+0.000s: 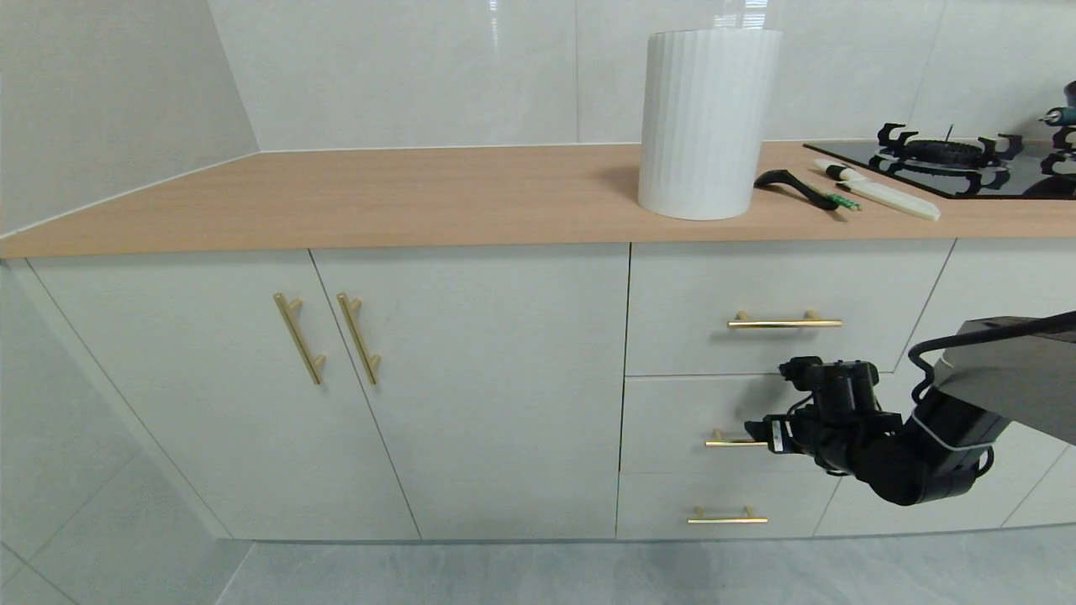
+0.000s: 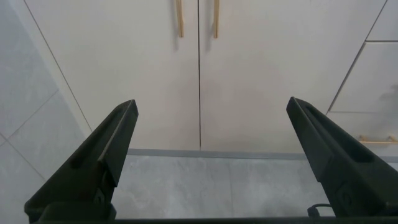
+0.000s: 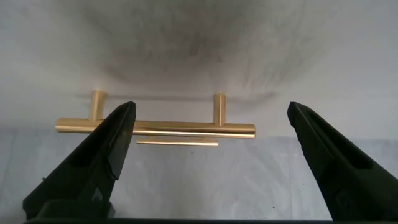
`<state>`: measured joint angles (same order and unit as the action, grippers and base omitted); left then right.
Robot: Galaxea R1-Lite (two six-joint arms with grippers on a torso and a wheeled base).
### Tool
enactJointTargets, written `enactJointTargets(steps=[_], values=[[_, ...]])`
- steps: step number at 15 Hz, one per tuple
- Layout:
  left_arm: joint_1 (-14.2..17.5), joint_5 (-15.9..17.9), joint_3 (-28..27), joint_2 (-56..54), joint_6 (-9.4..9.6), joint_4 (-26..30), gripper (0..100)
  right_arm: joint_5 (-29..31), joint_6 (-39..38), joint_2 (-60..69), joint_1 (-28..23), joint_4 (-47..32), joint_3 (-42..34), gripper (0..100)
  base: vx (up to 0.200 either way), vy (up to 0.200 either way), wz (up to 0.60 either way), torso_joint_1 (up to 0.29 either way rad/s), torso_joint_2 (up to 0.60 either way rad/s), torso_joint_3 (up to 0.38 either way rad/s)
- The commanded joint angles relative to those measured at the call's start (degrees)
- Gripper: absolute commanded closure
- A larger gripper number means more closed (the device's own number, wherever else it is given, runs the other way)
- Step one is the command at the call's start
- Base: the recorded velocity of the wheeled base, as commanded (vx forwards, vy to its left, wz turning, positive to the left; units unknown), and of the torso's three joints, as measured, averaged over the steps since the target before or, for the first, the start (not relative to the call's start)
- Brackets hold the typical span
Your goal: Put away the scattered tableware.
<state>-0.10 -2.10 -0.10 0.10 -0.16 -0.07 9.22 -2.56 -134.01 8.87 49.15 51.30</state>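
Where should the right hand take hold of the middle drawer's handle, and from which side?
The bar of the middle drawer's handle, between its two posts, straight from the front: it lies level and stands off the drawer face.

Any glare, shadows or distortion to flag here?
Head view: glare streaks on the wall tiles; the white container casts a shadow on the countertop; cabinet door edges slant from lens distortion. Right wrist view: dark shadow on the drawer front above the handle.

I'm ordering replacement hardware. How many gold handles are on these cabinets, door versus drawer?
Door handles: 2
Drawer handles: 3
Total: 5
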Motion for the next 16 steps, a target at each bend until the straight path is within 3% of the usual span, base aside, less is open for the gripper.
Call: enactJointTargets(steps=[1, 16], values=[[0.0, 0.0, 0.0, 0.1, -0.02, 0.0, 0, 0.5, 0.0, -1.3, 0.4, 0.0, 0.7, 0, 0.000, 0.000, 0.00, 0.000, 0.00, 0.000], [0.0, 0.0, 0.0, 0.0, -0.02, 0.0, 0, 2.8, 0.3, -4.5, 0.9, 0.9, 1.0, 0, 0.000, 0.000, 0.00, 0.000, 0.00, 0.000]])
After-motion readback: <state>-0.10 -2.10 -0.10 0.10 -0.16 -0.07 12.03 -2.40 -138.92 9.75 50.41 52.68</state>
